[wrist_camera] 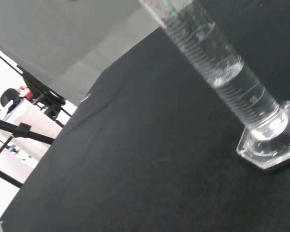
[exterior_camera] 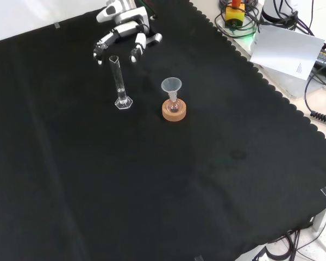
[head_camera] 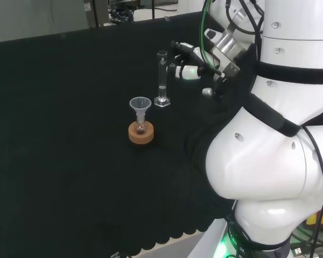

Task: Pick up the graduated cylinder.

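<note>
Funnel [exterior_camera: 171,85] on cork ring [exterior_camera: 174,110], graduated cylinder [exterior_camera: 119,81] beside, hand [exterior_camera: 122,37] behind

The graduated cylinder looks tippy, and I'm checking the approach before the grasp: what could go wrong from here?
1. The graduated cylinder is tall on a small base; an open hand nudging it high up could topple it.
2. The funnel and flask on the cork ring stand close beside it; a falling cylinder might strike them.
</note>
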Available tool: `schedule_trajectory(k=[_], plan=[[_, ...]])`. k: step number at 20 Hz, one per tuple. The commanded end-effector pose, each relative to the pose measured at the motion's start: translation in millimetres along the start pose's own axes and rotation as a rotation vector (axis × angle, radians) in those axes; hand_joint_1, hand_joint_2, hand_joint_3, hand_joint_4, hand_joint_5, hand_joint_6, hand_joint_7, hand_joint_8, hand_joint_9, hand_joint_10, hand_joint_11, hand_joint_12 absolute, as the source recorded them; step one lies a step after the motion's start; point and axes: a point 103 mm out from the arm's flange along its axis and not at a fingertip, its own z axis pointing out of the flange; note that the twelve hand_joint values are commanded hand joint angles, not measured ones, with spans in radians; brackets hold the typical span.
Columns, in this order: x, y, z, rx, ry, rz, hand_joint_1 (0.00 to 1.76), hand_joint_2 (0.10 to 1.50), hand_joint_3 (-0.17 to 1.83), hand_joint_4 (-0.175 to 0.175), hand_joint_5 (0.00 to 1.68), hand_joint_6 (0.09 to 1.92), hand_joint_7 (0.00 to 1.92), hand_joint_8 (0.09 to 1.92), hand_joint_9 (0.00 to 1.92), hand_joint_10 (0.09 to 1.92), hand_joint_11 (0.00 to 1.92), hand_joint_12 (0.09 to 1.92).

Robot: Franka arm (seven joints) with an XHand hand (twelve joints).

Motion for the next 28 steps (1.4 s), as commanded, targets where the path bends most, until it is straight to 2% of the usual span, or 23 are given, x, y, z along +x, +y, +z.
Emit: schedule_trajectory(k=[1, 6, 13, 17, 23, 28], plan=[[-3.3, 7.3, 19.4, -0.018, 0.071, -0.031, 0.76, 0.81, 0.33, -0.017, 0.36, 0.09, 0.25, 0.62, 0.46, 0.62, 0.23, 1.36], [-7.1, 12.2, 37.5, -0.020, 0.107, -0.048, 0.77, 0.79, 0.36, -0.017, 0.37, 0.09, 0.25, 0.62, 0.47, 0.61, 0.24, 1.36], [-17.9, 14.8, 51.5, -0.065, 0.189, -0.073, 0.83, 0.77, 0.42, -0.015, 0.44, 0.09, 0.31, 0.62, 0.53, 0.59, 0.26, 1.35], [-19.7, 15.5, 56.5, -0.096, 0.250, -0.113, 0.89, 0.74, 0.46, -0.011, 0.47, 0.09, 0.35, 0.61, 0.56, 0.57, 0.28, 1.34], [-15.4, 21.2, 61.3, -0.120, 0.266, -0.146, 0.94, 0.72, 0.53, -0.003, 0.51, 0.09, 0.41, 0.60, 0.61, 0.55, 0.32, 1.33], [-12.7, 24.9, 65.9, -0.133, 0.256, -0.148, 0.97, 0.70, 0.57, 0.007, 0.59, 0.09, 0.48, 0.59, 0.68, 0.52, 0.38, 1.30]])
